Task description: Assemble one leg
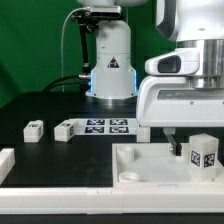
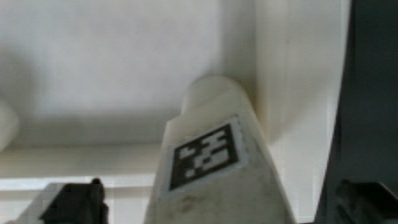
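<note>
A leg (image 1: 205, 156), a small white block-peg with a black-and-white tag, stands upright on the large white panel (image 1: 150, 165) at the exterior view's right. My gripper (image 1: 190, 148) hangs right over it. In the wrist view the leg (image 2: 217, 140) lies between my two dark fingers (image 2: 71, 205), with a gap on each side, so the jaws are open around it and not touching it. The leg's foot on the panel (image 2: 107, 60) is hidden. Two more legs (image 1: 33, 128) (image 1: 65, 129) lie loose on the dark table at the left.
The marker board (image 1: 108, 125) lies in front of the robot base (image 1: 110, 70). A white part (image 1: 5, 160) sits at the exterior view's left edge. A round socket (image 1: 130, 177) shows in the panel's near corner. A long white strip (image 1: 60, 205) runs along the front.
</note>
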Robot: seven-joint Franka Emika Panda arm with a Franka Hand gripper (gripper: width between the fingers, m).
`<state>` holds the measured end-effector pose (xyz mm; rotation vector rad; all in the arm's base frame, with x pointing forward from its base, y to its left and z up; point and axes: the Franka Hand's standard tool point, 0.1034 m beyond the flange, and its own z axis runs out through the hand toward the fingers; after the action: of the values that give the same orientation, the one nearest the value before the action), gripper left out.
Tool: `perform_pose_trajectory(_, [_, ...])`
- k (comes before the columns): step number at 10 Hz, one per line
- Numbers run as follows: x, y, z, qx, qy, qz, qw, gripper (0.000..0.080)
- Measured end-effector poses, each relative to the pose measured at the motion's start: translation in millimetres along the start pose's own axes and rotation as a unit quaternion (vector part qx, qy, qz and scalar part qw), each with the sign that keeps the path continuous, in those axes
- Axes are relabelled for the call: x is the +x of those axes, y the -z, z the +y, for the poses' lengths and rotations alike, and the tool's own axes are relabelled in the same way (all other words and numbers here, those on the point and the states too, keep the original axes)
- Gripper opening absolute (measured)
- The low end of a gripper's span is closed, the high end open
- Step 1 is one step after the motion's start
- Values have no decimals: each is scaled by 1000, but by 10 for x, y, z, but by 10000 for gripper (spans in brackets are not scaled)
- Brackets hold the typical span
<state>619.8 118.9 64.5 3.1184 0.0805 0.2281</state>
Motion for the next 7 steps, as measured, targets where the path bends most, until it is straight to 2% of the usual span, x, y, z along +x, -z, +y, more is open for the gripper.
perform_pose_trajectory(1, [3,2,12,-3,51,1,999,649])
perform_pose_trajectory(3, [3,2,12,-8,80,0,997,649])
perform_pose_trajectory(4, [2,0,15,-8,79,0,997,518])
perform_pose_trajectory(5, [1,-2,15,-8,79,0,997,518])
perform_pose_trajectory(6, [0,-3,15,-8,79,0,997,370])
perform_pose_trajectory(7, [-1,-5,16,-8,78,0,997,290])
